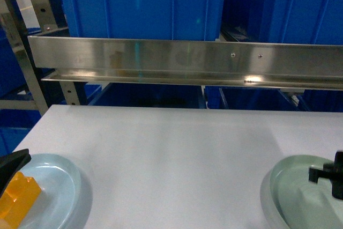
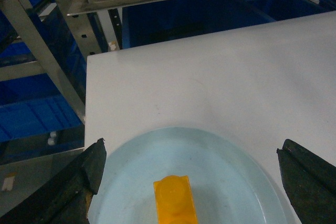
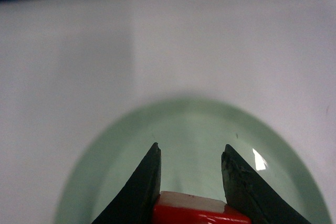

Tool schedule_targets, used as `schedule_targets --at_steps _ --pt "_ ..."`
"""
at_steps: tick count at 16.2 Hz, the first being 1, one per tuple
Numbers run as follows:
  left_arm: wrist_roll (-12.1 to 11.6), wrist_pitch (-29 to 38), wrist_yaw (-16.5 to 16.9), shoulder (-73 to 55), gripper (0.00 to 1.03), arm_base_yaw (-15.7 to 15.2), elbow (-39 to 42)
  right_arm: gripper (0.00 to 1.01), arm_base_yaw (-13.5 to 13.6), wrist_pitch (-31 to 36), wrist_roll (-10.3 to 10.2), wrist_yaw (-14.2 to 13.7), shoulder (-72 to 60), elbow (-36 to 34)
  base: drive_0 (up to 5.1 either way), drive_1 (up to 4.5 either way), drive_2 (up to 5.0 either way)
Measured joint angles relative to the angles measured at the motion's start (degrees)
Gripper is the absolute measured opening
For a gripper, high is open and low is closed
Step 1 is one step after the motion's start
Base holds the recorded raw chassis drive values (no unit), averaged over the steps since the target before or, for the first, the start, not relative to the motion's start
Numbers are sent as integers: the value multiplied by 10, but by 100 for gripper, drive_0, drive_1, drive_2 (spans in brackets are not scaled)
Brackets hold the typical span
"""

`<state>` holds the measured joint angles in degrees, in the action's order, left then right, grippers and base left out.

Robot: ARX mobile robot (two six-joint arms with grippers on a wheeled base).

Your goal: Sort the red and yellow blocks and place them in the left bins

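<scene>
Red block (image 3: 198, 209) sits closest to my R wrist cam, at 6 o'clock, wedged between my R gripper (image 3: 191, 158) fingers, which look narrowed down onto its sides; both black tips touch or nearly touch it, so I read it as gripped. It's over the pale green plate (image 3: 105, 156), which fills the lower half of that view on the white table (image 3: 157, 40). From the head cam, the green plate (image 1: 292, 186) lies at 4 o'clock and only a bit of my R gripper (image 1: 328, 174) shows at the edge, block hidden there. Yellow block (image 2: 176, 202) w/ a round stud on top lies on the pale blue plate (image 2: 231, 171) at 6 o'clock in the L wrist cam. My L gripper (image 2: 191, 169) is spread wide, one finger at 8 o'clock, the other at 4 o'clock, neither touching the block. Head cam puts the yellow block (image 1: 19, 197) at 8 o'clock on the blue plate (image 1: 64, 186), w/ my L finger (image 1: 13, 163) just above it. Blue bins (image 1: 139, 4) stand at 12 o'clock behind a steel rail (image 1: 182, 57), well apart from both blocks.
</scene>
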<state>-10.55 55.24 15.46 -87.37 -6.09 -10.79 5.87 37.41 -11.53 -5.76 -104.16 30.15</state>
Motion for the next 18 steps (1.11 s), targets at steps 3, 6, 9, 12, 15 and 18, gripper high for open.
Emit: schedule_targets --at_steps 3,6,9,12,15,18 --pt "0 0 0 0 98 0 0 29 17 -68 0 0 118 23 0 0 0" --pt "0 0 0 0 98 0 0 29 -59 -292 -24 47 565 -91 0 0 0" --pt "0 0 0 0 98 0 0 28 -62 -247 -8 50 533 -86 0 0 0" --pt "0 0 0 0 98 0 0 28 -57 -253 0 43 537 -86 0 0 0" --pt "0 0 0 0 98 0 0 28 -54 -258 12 39 549 -90 0 0 0" --pt "0 0 0 0 98 0 0 28 -50 -288 40 43 552 -98 0 0 0"
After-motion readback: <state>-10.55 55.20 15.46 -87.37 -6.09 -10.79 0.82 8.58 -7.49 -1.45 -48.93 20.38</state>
